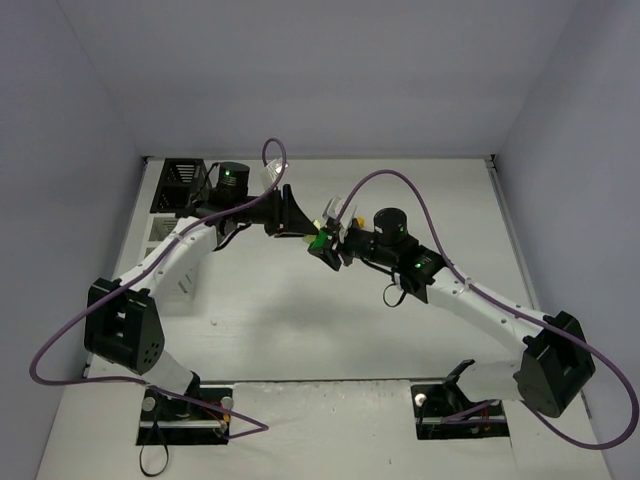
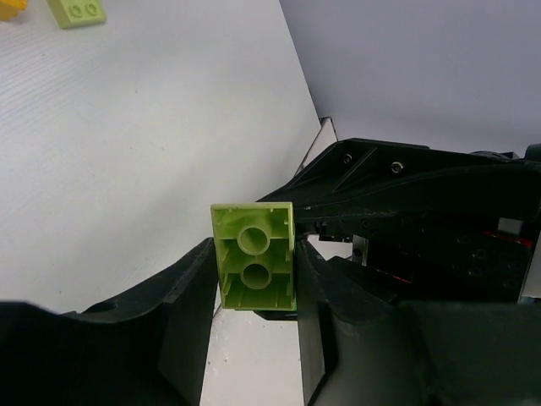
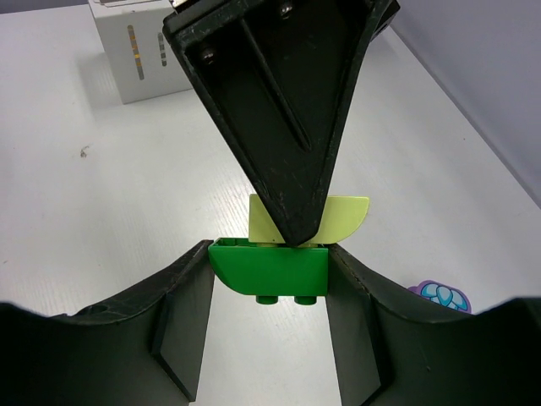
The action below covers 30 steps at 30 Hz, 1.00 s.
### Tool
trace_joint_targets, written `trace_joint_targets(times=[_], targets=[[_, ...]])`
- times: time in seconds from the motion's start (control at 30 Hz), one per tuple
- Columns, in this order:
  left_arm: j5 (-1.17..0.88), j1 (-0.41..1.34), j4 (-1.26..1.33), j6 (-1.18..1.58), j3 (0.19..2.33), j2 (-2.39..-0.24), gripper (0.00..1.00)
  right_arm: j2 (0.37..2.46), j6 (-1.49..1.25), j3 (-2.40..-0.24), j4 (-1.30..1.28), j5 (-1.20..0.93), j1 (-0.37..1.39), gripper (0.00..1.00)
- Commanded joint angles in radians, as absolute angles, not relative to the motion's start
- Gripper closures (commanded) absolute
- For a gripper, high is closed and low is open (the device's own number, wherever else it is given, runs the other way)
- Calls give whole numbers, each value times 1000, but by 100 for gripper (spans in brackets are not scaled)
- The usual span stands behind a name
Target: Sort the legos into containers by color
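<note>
Mid-counter, raised: right fingers (image 3: 182,321) clamped on dark green brick (image 3: 269,272); left fingers (image 2: 190,313) clamped on light green brick (image 2: 254,254); the two bricks touch. Loose light green brick (image 2: 76,10) and yellow brick (image 2: 8,8) lie on counter (image 1: 300,330). Black bin (image 1: 180,185) at far-left corner.

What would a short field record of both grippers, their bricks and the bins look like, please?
left gripper: shut on light green plastic brick
right gripper: shut on dark green plastic brick
bricks: touching, apparently joined
loose pieces: second light green brick, purple piece
bins: white square bin, black slatted bin
</note>
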State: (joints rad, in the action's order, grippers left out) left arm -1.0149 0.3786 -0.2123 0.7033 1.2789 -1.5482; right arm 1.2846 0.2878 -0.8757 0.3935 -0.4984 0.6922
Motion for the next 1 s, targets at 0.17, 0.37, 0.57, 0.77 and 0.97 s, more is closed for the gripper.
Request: trace_joint_targets(times=[0.17, 0.37, 0.57, 0.77, 0.97], targets=[[-1060, 399, -123, 733, 1304, -1490, 83, 1270, 304, -936, 476, -515, 686, 95], [-1051, 377, -152, 729, 1321, -1477, 100, 1267, 318, -908, 472, -488, 684, 95], [-1062, 258, -218, 723, 1345, -1459, 100, 1235, 305, -824, 517, -460, 661, 95], [-982, 114, -358, 637, 1393, -1436, 100, 1229, 287, -773, 529, -440, 650, 95], [-542, 17, -555, 457, 1520, -1483, 100, 1210, 252, -710, 592, -428, 643, 96]])
